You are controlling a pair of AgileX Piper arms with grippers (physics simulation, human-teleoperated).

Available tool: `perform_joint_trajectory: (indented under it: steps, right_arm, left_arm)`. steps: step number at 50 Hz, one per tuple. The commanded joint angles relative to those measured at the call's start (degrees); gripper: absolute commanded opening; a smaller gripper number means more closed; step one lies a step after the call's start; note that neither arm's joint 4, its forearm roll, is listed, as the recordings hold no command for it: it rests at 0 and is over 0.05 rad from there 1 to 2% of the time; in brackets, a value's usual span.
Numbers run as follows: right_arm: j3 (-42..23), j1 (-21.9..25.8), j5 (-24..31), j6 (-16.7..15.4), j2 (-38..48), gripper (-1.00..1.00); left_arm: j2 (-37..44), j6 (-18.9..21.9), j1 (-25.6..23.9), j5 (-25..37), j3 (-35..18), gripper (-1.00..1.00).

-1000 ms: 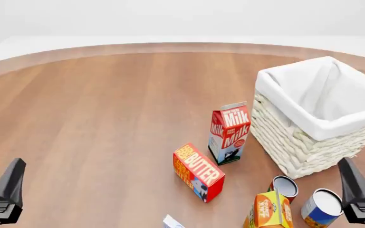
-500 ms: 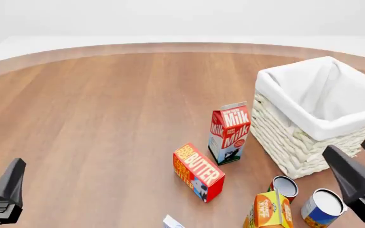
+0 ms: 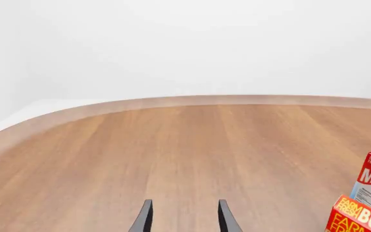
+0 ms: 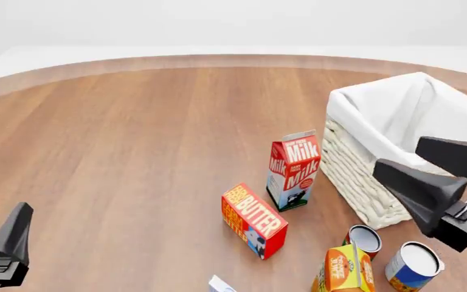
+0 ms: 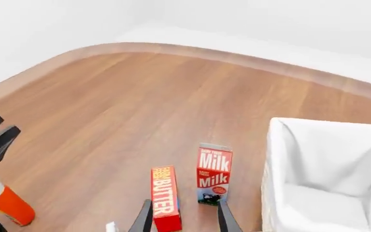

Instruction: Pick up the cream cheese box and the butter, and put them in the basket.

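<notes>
Peeking, prob. cream cheese box [image 4: 221,284], cropped.

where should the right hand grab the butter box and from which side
Probably from above, closing across the butter's two long side faces near its middle. It lies flat on the table, narrow across and long end to end, with clear wood on both long sides; the milk carton stands apart. The right hand is open.

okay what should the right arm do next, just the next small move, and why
Probably swing the right gripper left and down toward the butter. Its jaws are open and empty, it hangs by the basket, and the butter lies free on the table beside the milk carton.
</notes>
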Motion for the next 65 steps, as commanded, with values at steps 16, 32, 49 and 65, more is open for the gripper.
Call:
perform_joint_trajectory:
  steps: [16,32,49,65]
  right_arm:
    - [-8.0,11.13,-0.23,2.32,20.18,1.0]
    - [-7.97,10.8,0.14,0.2,23.39,1.0]
    - [-9.83,6.65,3.98,-5.37,26.14,1.0]
    - [-10.72,5.44,1.04,-5.03,34.02,1.0]
  left_arm:
    - [0.0,0.0,0.0,0.0,0.0,1.0]
    - [0.0,0.0,0.0,0.0,0.0,1.0]
    - [0.0,0.0,0.0,0.0,0.0,1.0]
    - [0.0,0.0,0.0,0.0,0.0,1.0]
